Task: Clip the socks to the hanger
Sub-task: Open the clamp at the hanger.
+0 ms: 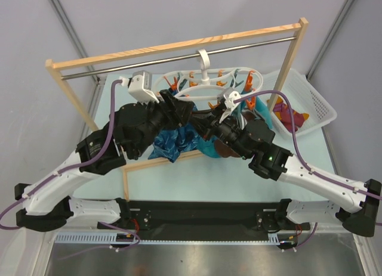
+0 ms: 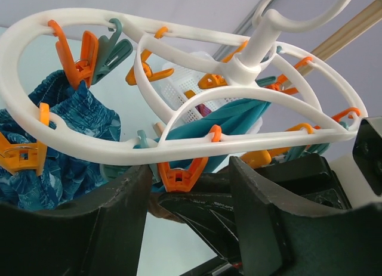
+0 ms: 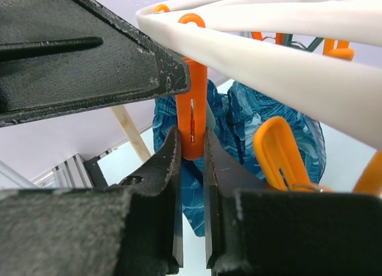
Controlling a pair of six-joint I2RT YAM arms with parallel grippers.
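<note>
The white hanger (image 1: 206, 85) hangs by its hook from the metal bar, with orange and grey-teal clips dangling from its loops. Both grippers meet under its near rim. My right gripper (image 3: 192, 146) is shut on an orange clip (image 3: 192, 130), pinching its lower end. My left gripper (image 2: 190, 189) stands open around that same orange clip (image 2: 179, 171), touching nothing. A bit of dark brown sock (image 2: 156, 209) shows just below the clip; the brown sock (image 1: 222, 149) also shows under the right arm. Magenta-and-orange socks (image 1: 291, 117) lie in the basket.
A blue leaf-patterned cloth (image 1: 173, 142) and a teal cloth (image 1: 206, 146) hang from the hanger's clips. The wooden-framed rack (image 1: 179, 45) surrounds the hanger, with its lower rail (image 1: 149, 163) in front. A white basket (image 1: 319, 103) sits at the right.
</note>
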